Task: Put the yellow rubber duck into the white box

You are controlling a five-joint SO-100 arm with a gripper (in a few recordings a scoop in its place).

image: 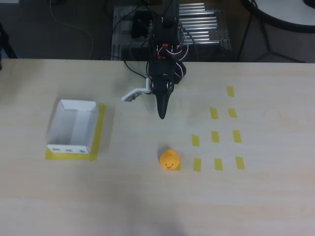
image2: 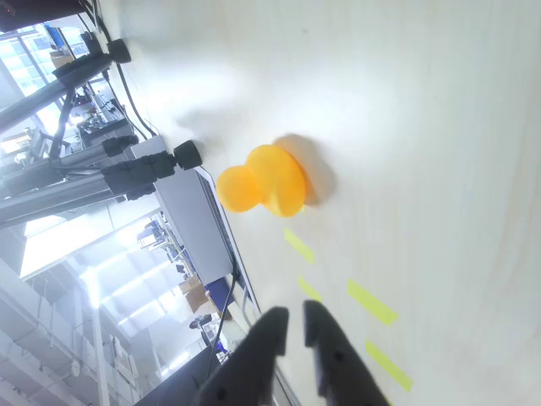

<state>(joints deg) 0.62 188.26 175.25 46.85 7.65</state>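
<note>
The yellow rubber duck [image: 169,160] stands upright on the pale wooden table, its face toward the near edge; in the wrist view the duck [image2: 264,179] sits mid-frame. The white box [image: 73,126] rests at the left on a yellow tape patch, with small marks on its near outer wall. My black gripper [image: 162,116] points down toward the duck from behind it, roughly a hand's width short. Its fingertips [image2: 292,324] are nearly together with nothing between them.
Several yellow tape squares [image: 215,136] lie in rows to the right of the duck. A white part [image: 136,93] juts from the arm's left side. Cables and a metal rack [image: 197,24] sit behind the table's far edge.
</note>
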